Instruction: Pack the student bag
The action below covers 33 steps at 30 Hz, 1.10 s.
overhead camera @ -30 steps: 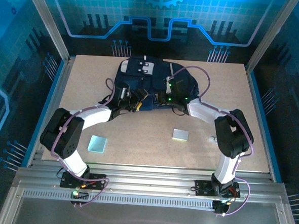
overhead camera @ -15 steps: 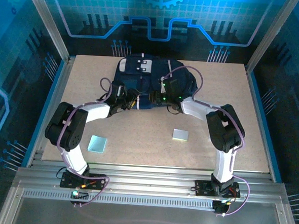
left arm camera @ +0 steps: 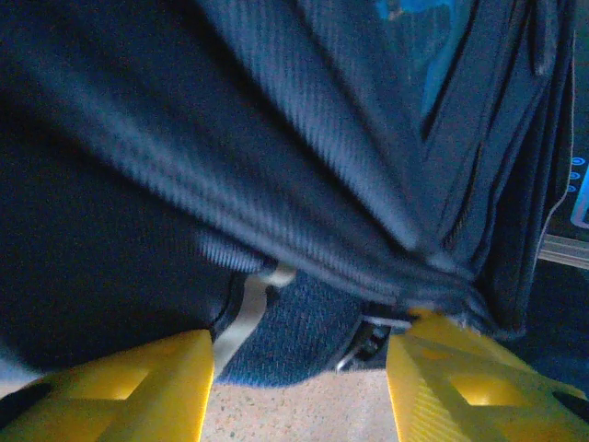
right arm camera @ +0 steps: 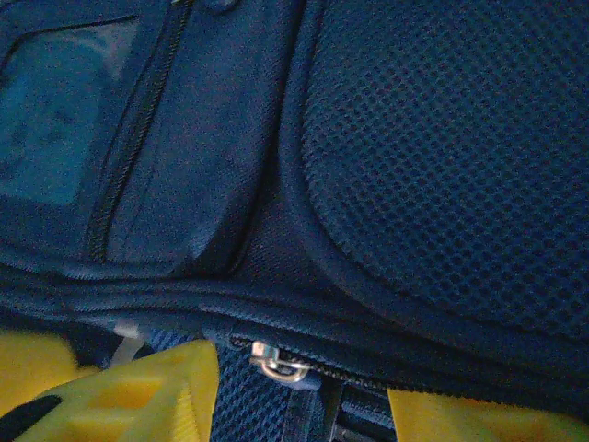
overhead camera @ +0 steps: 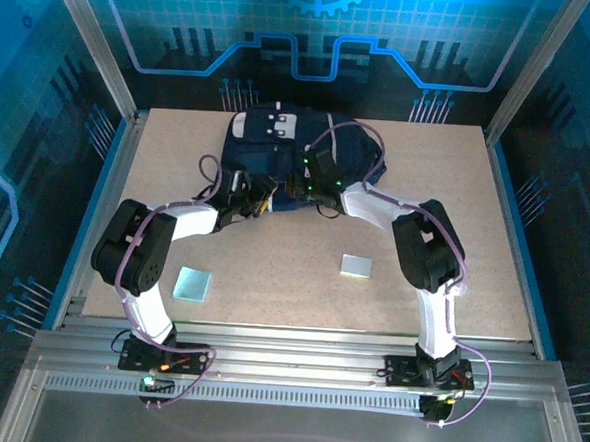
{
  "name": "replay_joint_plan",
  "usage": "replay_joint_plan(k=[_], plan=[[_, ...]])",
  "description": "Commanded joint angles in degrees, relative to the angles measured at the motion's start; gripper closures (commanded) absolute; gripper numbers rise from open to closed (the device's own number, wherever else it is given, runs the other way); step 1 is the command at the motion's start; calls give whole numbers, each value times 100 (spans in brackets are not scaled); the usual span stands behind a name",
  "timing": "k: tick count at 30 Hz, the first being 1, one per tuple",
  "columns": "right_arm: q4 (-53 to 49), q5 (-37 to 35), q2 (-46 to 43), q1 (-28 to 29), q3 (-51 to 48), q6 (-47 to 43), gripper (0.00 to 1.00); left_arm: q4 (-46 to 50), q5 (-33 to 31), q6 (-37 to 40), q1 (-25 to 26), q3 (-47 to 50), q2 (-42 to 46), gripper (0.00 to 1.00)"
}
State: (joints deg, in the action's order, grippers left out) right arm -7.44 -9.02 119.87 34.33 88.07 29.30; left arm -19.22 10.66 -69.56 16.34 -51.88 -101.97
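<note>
The student bag (overhead camera: 280,145), dark navy with pale patches near its top, lies at the back middle of the table. My left gripper (overhead camera: 259,201) is at the bag's near-left edge. In the left wrist view the left gripper (left arm camera: 299,396) is open: its yellow fingers (left arm camera: 120,387) stand apart, with a fold of bag fabric (left arm camera: 313,331) and bare table between them. My right gripper (overhead camera: 314,187) rests on the bag's near edge. In the right wrist view the right gripper (right arm camera: 304,414) is open, and a metal zipper pull (right arm camera: 281,364) lies between its yellow fingers (right arm camera: 129,396).
Two flat pale squares lie on the table in front of the arms, one at the near left (overhead camera: 193,283) and one right of centre (overhead camera: 355,266). Metal frame posts and blue walls enclose the table (overhead camera: 456,211).
The bag has slid toward the back of the table. The right arm has swung left with it, and its jaws have opened. The left gripper followed the bag's edge.
</note>
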Motion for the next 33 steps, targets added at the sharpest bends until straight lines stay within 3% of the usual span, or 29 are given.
replay_joint_plan(k=[1, 8, 13, 22, 33], plan=[[-545, -1051, 461, 173, 698, 137, 61, -149, 205, -118, -8, 183, 3, 46], [-1303, -1932, 1020, 259, 1419, 372, 74, -183, 198, -115, -14, 281, 70, 46], [-1133, -1551, 935, 180, 1306, 199, 100, -188, 178, -85, -59, 308, 81, 46], [-416, 570, -263, -5, 125, -111, 100, -369, 164, -326, -263, 120, 125, 37], [-267, 1877, -703, 62, -422, 13, 100, -589, 227, -697, -245, -187, 29, 35]])
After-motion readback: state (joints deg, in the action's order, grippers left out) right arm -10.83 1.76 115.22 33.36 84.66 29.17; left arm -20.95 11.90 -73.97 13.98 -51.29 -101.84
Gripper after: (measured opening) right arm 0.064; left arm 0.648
